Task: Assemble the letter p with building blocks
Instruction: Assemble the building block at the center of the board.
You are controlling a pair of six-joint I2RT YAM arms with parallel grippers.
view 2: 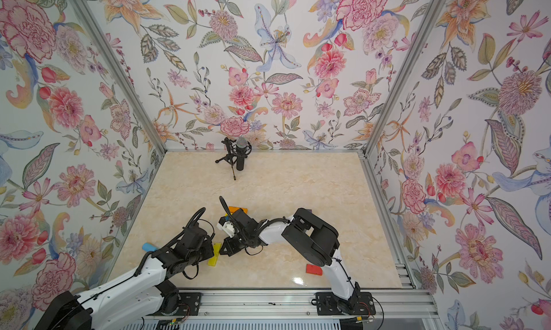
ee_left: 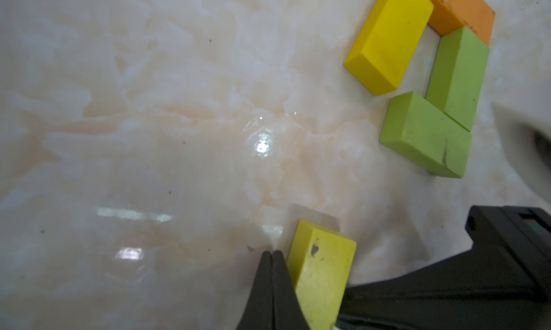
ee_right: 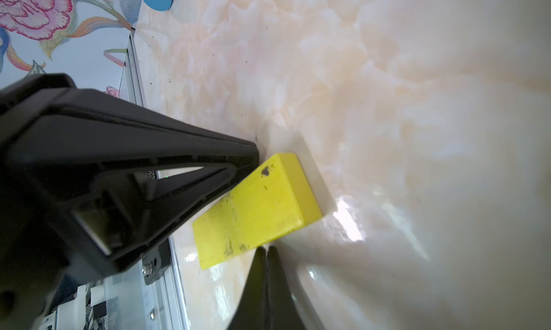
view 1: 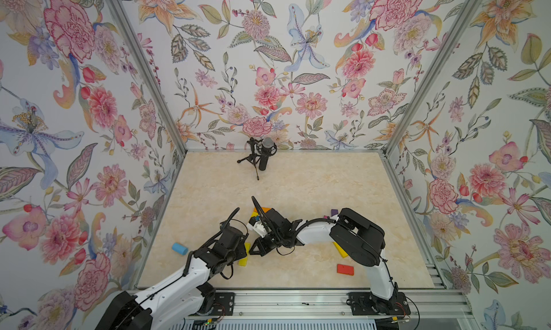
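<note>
- A long yellow bar (ee_right: pixel 256 212) is seen lying flat on the marble table (view 1: pixel 298 188), near of centre and lengthwise from near to far.
- Just beyond it a loop has been laid from a yellow block (ee_left: pixel 390 39), an orange block (ee_left: pixel 462 9), a green block (ee_left: pixel 459 75) and a second green block (ee_left: pixel 426 134). They are set edge to edge around a small gap (judged to be the bowl of the p), and no stem is joined yet.
- The bar is flanked by the left gripper (ee_left: pixel 272 252) and the right gripper (ee_right: pixel 266 249). Each has its jaws pressed together with nothing held. The closed tips are presumably used as pushers, so the bar can be slid and squared as the stem.
- Spare pieces lie apart: a red block (view 1: pixel 345 269) at near right and a blue cylinder (view 1: pixel 179 248) at left.
- A microphone (view 1: pixel 265 154) is stood at the far edge, clear of the work.
</note>
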